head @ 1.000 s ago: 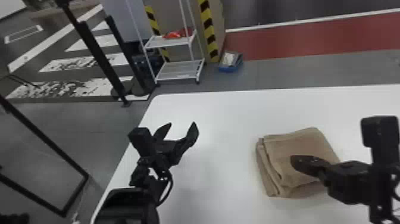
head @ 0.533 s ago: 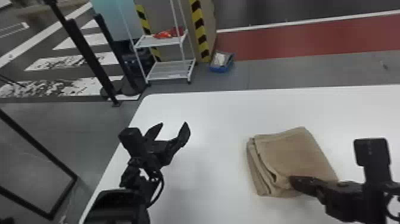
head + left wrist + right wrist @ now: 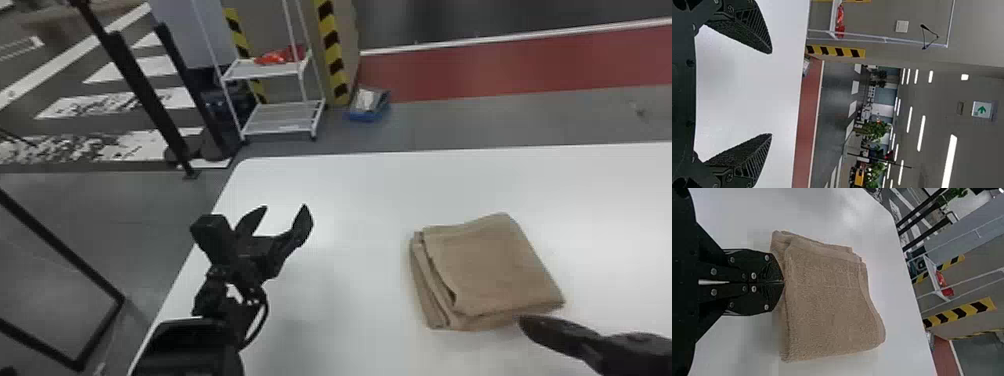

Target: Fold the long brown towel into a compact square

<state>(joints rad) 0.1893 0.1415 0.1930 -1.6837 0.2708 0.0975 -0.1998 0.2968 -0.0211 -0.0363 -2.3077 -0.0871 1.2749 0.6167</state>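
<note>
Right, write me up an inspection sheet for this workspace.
Surface: white table, towel resting on its right part.
Job's things: brown towel, folded into a layered, roughly square stack; layer edges slightly uneven on its left side.
Clutter: nothing seen on the table.
Left gripper: open, over the table's left part.
Right gripper: shut, tips at the towel's near edge; contact unclear.
Cables: black cable looping beside the left arm.
Surroundings: white rack and blue box beyond the table.

So head view: towel [image 3: 492,270] on the desk [image 3: 350,320] around 4 o'clock, rack [image 3: 282,122] behind at 11.
</note>
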